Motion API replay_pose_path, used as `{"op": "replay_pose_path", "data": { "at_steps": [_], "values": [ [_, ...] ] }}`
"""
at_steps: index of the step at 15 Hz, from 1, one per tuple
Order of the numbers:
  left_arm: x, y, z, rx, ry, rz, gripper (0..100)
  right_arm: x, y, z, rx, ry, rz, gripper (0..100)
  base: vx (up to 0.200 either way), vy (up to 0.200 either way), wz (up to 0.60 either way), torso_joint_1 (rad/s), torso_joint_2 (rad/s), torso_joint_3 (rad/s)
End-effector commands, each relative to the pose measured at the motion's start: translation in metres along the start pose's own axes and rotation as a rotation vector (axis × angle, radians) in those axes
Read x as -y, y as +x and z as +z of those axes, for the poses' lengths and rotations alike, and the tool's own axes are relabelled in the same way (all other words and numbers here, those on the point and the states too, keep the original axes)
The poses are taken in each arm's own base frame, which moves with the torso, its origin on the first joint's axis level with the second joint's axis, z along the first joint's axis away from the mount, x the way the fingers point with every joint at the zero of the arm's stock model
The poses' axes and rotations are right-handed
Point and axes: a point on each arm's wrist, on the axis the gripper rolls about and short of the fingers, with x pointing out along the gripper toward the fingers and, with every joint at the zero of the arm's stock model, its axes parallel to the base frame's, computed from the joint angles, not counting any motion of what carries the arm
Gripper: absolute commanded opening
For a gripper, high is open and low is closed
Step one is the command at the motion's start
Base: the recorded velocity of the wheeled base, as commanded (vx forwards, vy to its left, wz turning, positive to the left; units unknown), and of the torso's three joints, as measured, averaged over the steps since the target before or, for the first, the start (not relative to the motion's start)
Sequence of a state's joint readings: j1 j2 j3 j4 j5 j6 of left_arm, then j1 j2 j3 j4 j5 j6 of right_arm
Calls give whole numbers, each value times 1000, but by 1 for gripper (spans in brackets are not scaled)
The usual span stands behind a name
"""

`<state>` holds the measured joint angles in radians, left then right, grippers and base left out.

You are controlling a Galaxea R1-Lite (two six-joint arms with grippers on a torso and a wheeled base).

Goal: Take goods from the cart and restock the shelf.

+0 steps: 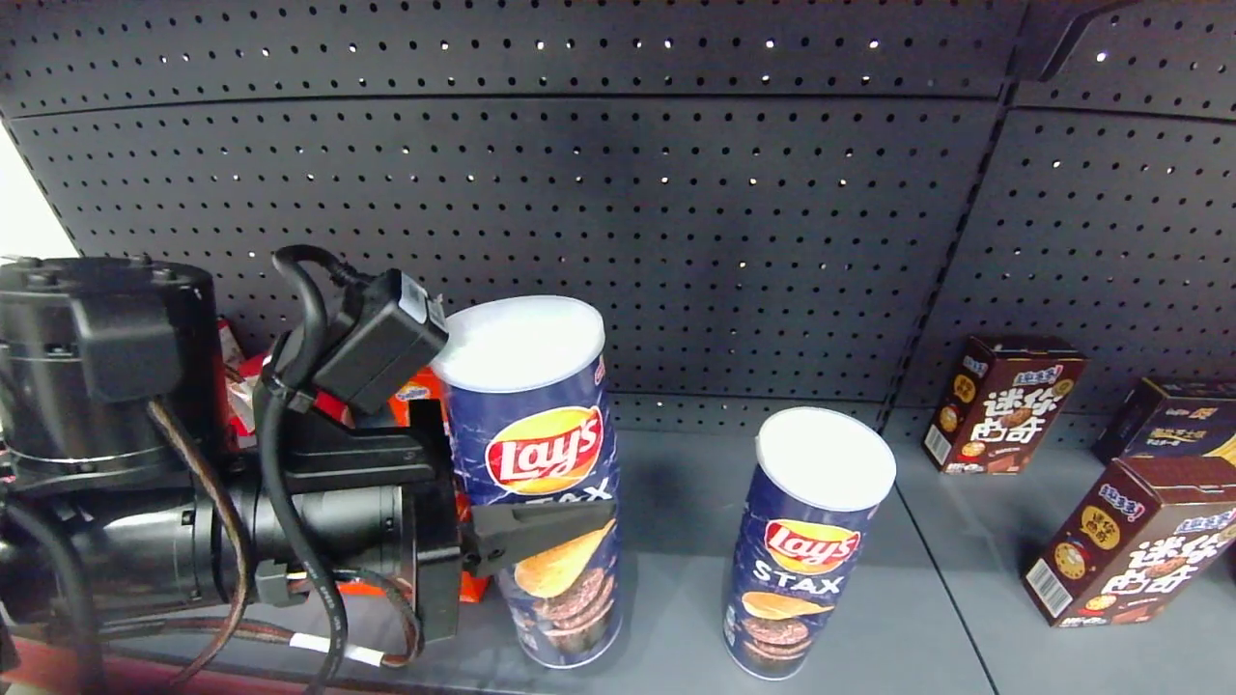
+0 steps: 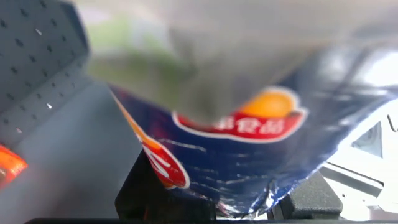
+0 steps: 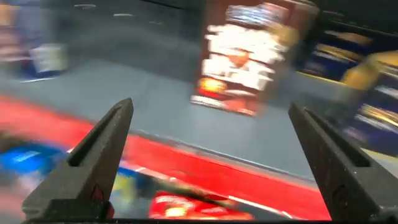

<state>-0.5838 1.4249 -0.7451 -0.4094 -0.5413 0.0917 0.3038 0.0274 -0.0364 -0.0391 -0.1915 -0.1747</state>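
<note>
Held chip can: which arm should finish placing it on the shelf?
Left. The left gripper is shut on the chip can, upright at the shelf; the right gripper is open, empty.

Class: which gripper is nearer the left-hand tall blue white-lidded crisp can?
Left. The left gripper clasps that blue can; the right gripper hangs open off the front of the grey shelf, facing a brown carton.
</note>
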Motion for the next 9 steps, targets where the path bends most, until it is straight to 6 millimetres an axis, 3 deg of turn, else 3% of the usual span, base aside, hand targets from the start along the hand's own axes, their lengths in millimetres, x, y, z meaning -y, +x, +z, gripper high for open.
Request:
{"op": "replay_pose_path", "data": {
  "at_steps": [1, 9],
  "values": [
    [-5, 7, 7, 11, 9, -1, 0, 0, -1, -5, 12, 1, -7, 100, 0, 0, 0, 0, 0, 0],
    [-29, 41, -2, -7, 20, -52, 0, -1, -1, -6, 13, 23, -1, 100, 0, 0, 0, 0, 0, 0]
  ]
}}
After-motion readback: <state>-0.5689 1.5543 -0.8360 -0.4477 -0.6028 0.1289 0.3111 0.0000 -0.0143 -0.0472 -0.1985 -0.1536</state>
